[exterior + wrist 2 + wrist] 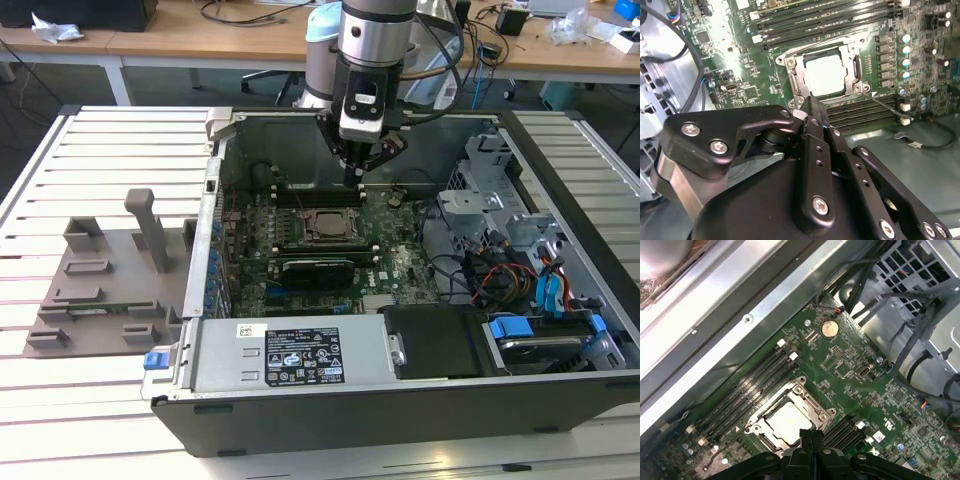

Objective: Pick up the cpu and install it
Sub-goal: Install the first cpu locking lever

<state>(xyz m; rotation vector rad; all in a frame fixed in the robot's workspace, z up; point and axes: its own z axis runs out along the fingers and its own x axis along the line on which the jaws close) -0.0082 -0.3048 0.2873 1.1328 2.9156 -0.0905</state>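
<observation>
Sitting flat in the socket frame [792,82] of the green motherboard [400,262], the cpu [825,75] shows its pale metal top. The gripper [807,109] hangs just above, beside the socket, fingers pressed together, seemingly on nothing. The open computer case [420,420] rests on a slatted table [100,400], and a grey fixture tray [100,290] lies at the exterior view's left.
</observation>
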